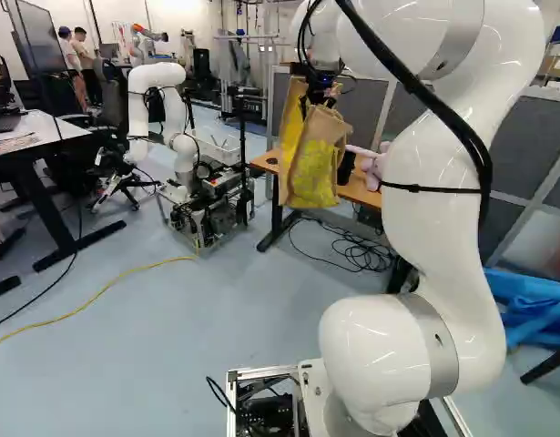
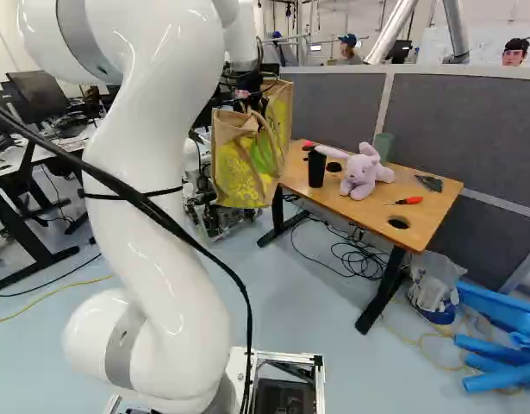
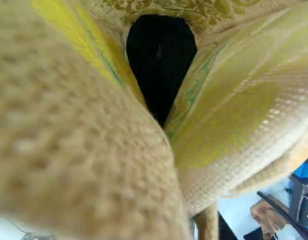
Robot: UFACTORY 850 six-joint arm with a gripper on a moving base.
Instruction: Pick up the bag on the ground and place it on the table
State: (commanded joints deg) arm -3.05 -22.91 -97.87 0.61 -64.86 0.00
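Up in the air, my gripper (image 2: 249,93) holds the tan and yellow woven bag (image 2: 246,164) near its top; the bag hangs upright. In the left base view, the bag (image 1: 313,159) covers part of the wooden table. The right base view puts the table (image 2: 372,210) just to the right of the bag. Bag cloth fills most of the wrist view and hides the fingers; its dark opening (image 3: 161,60) lies ahead of the gripper, and a handle (image 3: 208,222) shows close to it.
On the table are a pink plush toy (image 2: 361,172), a black cup (image 2: 316,168) and a red-handled tool (image 2: 409,200). Cables (image 2: 358,259) lie beneath. Another robot (image 1: 207,196) stands beyond, left of the bag. Grey partitions (image 2: 471,129) rise behind; blue rolls (image 2: 501,345) lie at right.
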